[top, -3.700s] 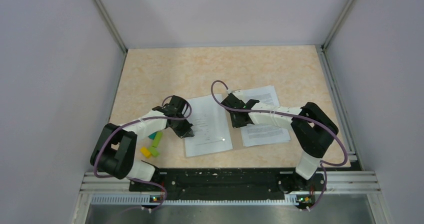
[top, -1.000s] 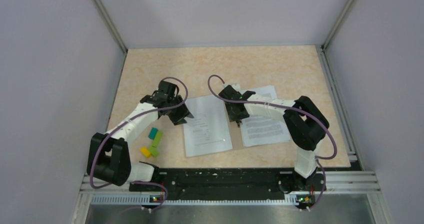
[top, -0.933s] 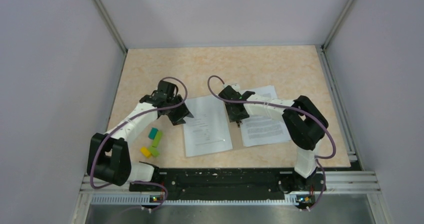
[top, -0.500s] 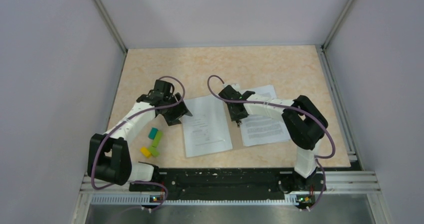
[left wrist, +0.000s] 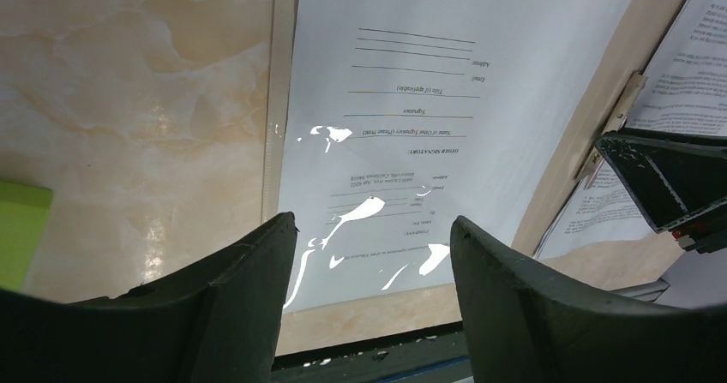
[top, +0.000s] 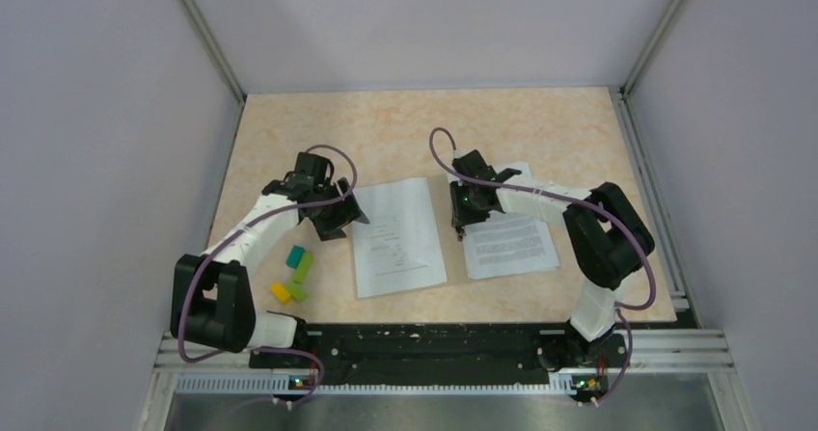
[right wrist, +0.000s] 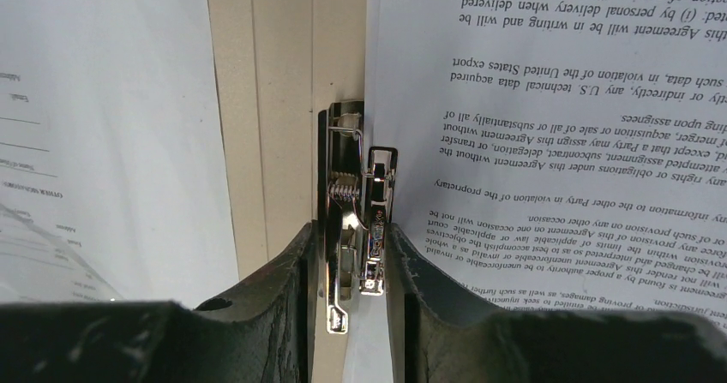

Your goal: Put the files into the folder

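Note:
The tan folder [top: 455, 255] lies open on the table, its spine [right wrist: 274, 100] bare between two white files. One file [top: 397, 238] covers the left half and the other [top: 509, 230] the right half. My right gripper [right wrist: 347, 224] is shut on the metal clip [right wrist: 356, 194] at the spine, seen from above at the right sheet's left edge [top: 465, 207]. Open and holding nothing, my left gripper [left wrist: 373, 224] hovers over the left file [left wrist: 429, 100]; from above it is at that sheet's upper left corner [top: 338, 221].
Teal [top: 299, 255], green [top: 301, 271] and yellow [top: 281, 292] blocks lie left of the folder, under the left arm. A green block [left wrist: 21, 229] shows at the left wrist view's edge. Grey walls enclose the table; a black rail [top: 424, 339] runs along the near edge.
My left jaws have opened wider and that gripper has drawn slightly back to the left. My right gripper has shifted a little toward the far side, and closed on the clip.

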